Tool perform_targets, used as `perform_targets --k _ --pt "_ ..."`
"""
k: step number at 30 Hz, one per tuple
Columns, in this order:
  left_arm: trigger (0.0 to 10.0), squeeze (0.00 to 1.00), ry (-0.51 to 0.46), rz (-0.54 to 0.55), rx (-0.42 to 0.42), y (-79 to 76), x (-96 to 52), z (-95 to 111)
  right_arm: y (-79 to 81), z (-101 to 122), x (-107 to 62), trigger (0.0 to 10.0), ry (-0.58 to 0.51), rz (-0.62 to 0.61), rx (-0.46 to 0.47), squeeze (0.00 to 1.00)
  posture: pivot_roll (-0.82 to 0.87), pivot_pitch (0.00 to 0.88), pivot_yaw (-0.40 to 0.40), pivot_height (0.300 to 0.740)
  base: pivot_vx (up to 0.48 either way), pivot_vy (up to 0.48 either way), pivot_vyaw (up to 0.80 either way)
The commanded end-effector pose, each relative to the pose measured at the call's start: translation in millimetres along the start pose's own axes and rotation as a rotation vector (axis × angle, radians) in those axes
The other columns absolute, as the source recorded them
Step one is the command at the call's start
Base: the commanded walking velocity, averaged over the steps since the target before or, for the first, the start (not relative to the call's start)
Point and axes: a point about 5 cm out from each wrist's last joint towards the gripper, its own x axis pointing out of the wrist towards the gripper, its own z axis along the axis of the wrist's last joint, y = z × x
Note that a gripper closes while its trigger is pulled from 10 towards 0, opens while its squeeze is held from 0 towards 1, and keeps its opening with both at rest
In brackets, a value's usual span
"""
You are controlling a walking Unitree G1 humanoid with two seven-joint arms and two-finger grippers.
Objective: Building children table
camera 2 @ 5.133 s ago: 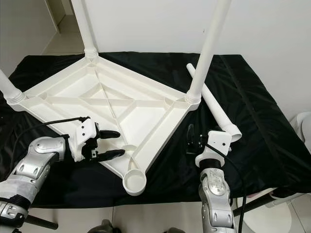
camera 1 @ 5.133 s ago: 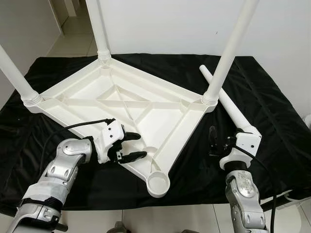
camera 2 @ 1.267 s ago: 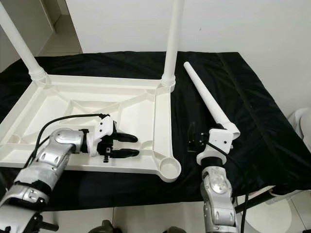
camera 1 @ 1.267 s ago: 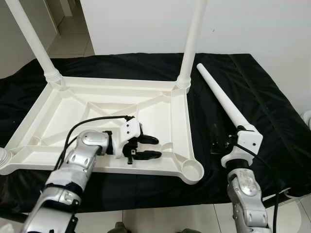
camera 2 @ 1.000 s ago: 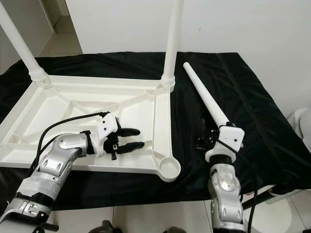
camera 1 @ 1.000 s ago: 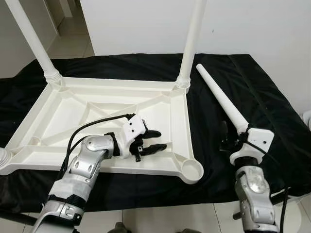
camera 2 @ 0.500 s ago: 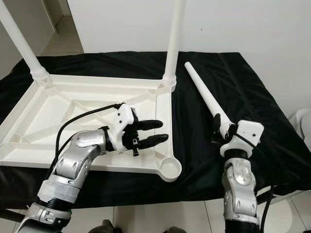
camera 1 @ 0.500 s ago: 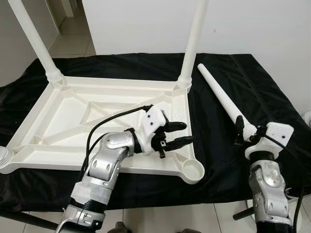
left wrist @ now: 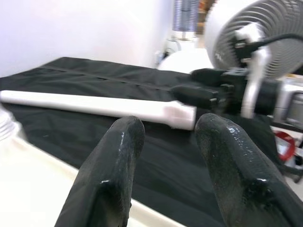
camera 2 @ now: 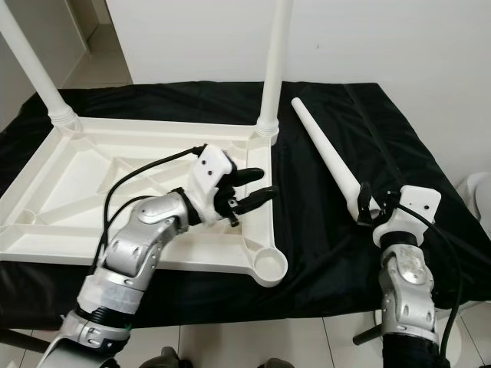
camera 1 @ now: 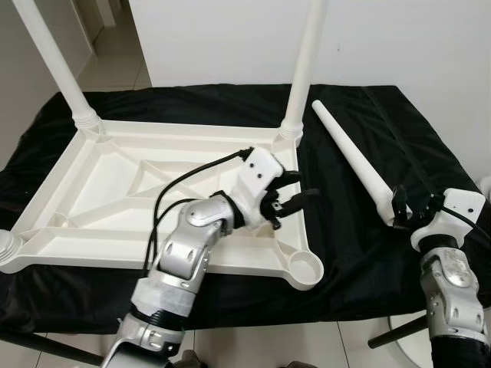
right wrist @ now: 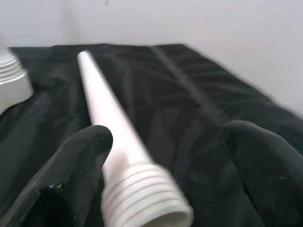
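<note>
A table [camera 1: 430, 146] is covered w/ a black cloth [camera 1: 360, 253], creased in places and draped over the front edge. On the cloth an upturned white plastic tabletop [camera 1: 123, 199] is laid flat, ribbed underside up, taking up the left and middle part. Legs are stood upright in its corner sockets: far left leg [camera 1: 54, 61] and far right leg [camera 1: 307, 61]; a third is seen at the near left corner [camera 1: 6, 249]. The near right socket [camera 1: 304, 270] is empty. A loose white leg [camera 1: 349, 157] is laid on the cloth just right of the tabletop, approx. front to back, threaded end nearest the front.
</note>
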Motion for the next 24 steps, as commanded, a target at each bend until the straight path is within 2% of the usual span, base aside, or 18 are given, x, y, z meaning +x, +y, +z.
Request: perform_targets --k 1,3,7,9,20,24 --pt "10.0 0.0 0.009 -0.011 0.02 -1.5 0.6 3 -4.7 -3 1.2 10.0 0.02 0.006 0.018 0.0 -0.03 0.0 0.012 0.74 0.0 0.0 0.0" --pt "10.0 0.0 0.011 -0.017 0.034 -4.4 3.6 5 -3.4 -5 6.8 10.0 0.035 0.069 0.002 0.0 -0.02 0.0 0.01 0.74 0.0 0.0 0.0" --pt "10.0 0.0 0.015 -0.014 0.041 -5.4 4.8 6 -2.6 -6 9.8 10.0 0.042 0.093 0.008 0.0 -0.02 0.0 0.009 0.74 0.0 0.0 0.0" --pt "10.0 0.0 0.022 0.002 0.04 -5.1 6.1 6 -1.6 -8 16.8 10.0 0.055 0.132 0.019 0.0 -0.01 0.004 0.007 0.74 0.0 0.0 0.0" --pt "10.0 0.0 0.025 0.011 0.063 -7.0 6.7 9 0.7 -19 32.5 10.0 0.125 0.175 0.045 0.0 0.01 0.007 -0.001 0.74 0.0 0.0 0.0" --pt "10.0 0.0 0.025 0.013 0.069 -6.4 7.0 10 1.9 -22 33.4 10.0 0.151 0.186 0.044 0.0 0.02 0.012 -0.008 0.74 0.0 0.0 0.0"
